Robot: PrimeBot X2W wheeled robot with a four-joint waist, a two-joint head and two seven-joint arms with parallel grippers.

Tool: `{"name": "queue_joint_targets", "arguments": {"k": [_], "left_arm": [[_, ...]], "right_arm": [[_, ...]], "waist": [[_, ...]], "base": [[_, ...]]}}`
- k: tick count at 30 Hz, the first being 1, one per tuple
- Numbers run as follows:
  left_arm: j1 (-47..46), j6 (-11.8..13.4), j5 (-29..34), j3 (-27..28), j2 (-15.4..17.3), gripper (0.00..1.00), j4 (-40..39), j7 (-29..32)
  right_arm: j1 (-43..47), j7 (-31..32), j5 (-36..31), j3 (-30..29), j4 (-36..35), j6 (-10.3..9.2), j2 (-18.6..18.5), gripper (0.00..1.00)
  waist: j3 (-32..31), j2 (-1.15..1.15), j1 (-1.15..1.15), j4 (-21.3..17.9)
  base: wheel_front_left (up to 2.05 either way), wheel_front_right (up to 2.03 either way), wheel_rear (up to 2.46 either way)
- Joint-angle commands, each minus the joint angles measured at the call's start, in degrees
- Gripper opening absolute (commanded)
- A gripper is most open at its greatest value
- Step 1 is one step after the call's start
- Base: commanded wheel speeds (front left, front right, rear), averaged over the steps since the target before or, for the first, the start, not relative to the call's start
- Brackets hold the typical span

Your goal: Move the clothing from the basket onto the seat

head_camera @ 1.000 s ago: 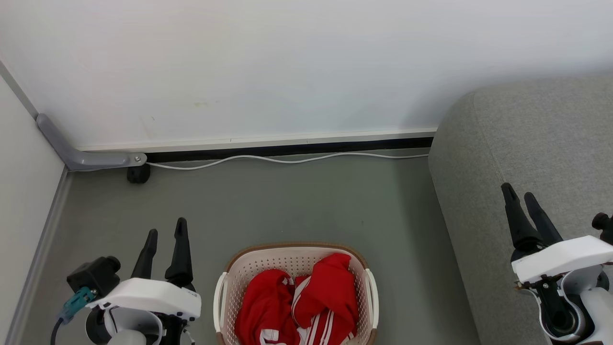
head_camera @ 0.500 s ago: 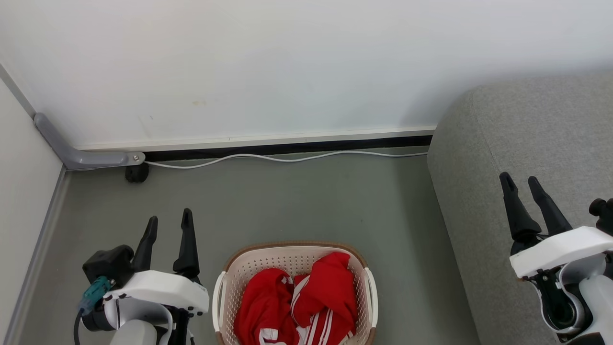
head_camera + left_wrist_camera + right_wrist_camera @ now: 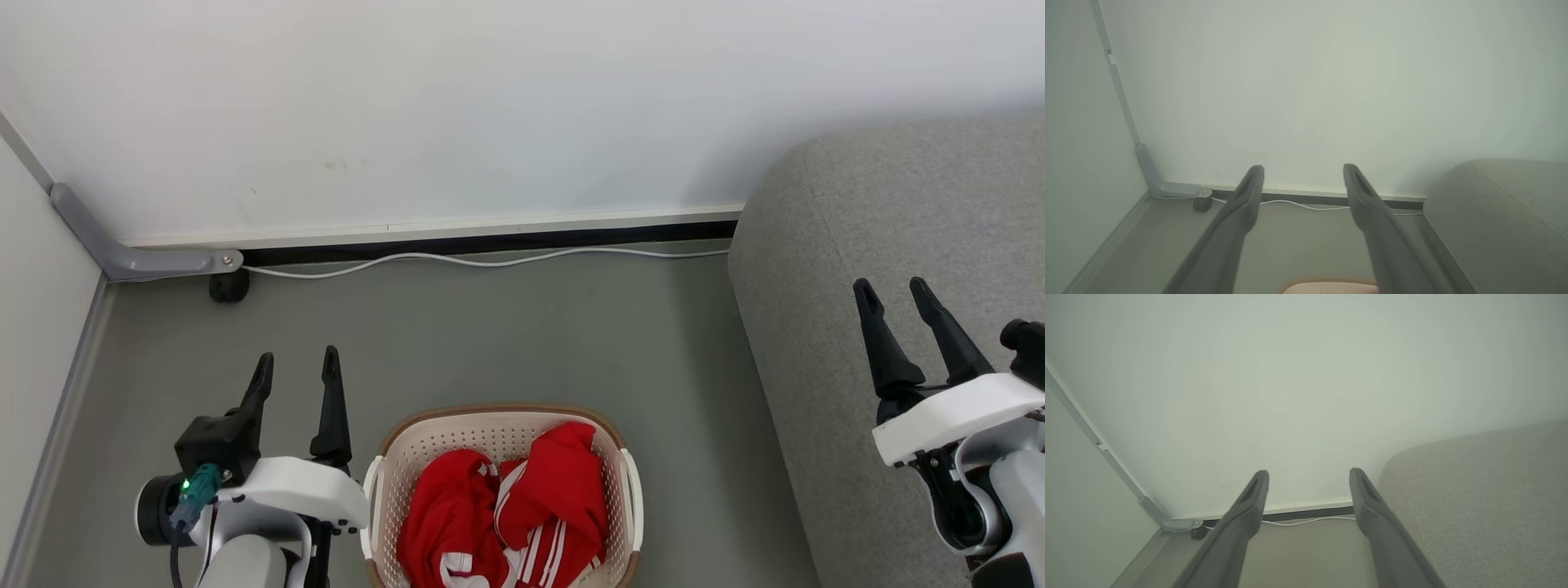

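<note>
Between our two empty, spread-fingered grippers, left gripper [image 3: 295, 366] and right gripper [image 3: 893, 291], both red garments [image 3: 506, 506] lie in the basket [image 3: 498, 412], the seat [image 3: 898, 212] bare: nothing moved yet.

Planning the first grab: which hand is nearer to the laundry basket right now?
Left. The left hand is open beside the basket, at its left rim; the right hand is open over the sofa, farther off.

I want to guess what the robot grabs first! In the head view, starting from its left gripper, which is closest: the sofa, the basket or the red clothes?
1. basket, right beside the left gripper, on its right.
2. red clothes, inside the basket.
3. sofa, far across on the right.
</note>
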Motion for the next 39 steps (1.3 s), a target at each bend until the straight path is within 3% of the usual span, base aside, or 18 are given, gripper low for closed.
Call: {"name": "queue_joint_targets", "arguments": {"k": [1,10,28,33,39], "left_arm": [[-3.5,0.8,2.0,1.2,0.9,1.00,-1.4,-1.0],[-4.3,2.6,8.0,0.5,1.0,1.00,-1.2,-2.5],[-4.4,3.4,7.1,-0.1,1.0,1.00,-0.7,-2.5],[-5.2,5.6,4.7,-4.2,1.0,1.00,-0.5,-2.5],[-7.6,10.2,1.3,-10.8,1.0,1.00,-0.7,-2.5]], "right_arm": [[-2.1,-1.1,-1.6,1.2,-1.5,0.25,-1.6,1.00],[-3.2,-2.6,-6.2,2.8,-1.6,0.25,-3.0,1.00],[-3.3,-2.6,-7.2,0.9,-3.1,0.25,-3.0,1.00],[-4.3,-2.6,-7.0,-0.8,-7.5,0.25,-4.5,1.00],[-5.4,-2.6,-6.1,-3.4,-14.0,0.25,-7.0,1.00]], "waist": [[0.2,0.00,0.00,0.0],[0.5,0.00,0.00,-0.1],[2.1,0.00,0.00,-0.1],[6.7,0.00,0.00,-0.2],[13.9,0.00,0.00,-0.1]], "base": [[0.00,0.00,0.00],[0.00,0.00,0.00],[0.00,0.00,0.00],[0.00,0.00,0.00],[0.00,0.00,0.00]]}}
